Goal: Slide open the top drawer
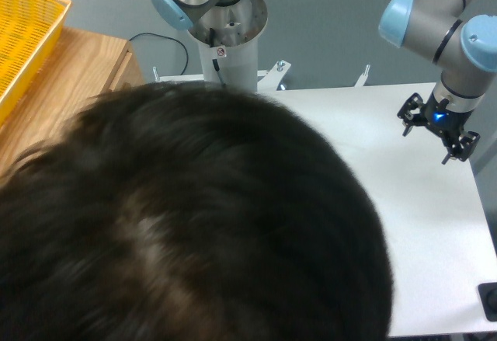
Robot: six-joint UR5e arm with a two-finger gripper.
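above the white table (435,224) the gripper (436,130) hangs with fingers spread, empty — a dark-haired head (186,224) hides the drawer.

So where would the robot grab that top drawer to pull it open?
These pictures can't settle that. A person's head blocks the drawer front, so no handle shows; only the wooden cabinet top and yellow basket are visible. The gripper hangs far off over the white table, holding nothing.
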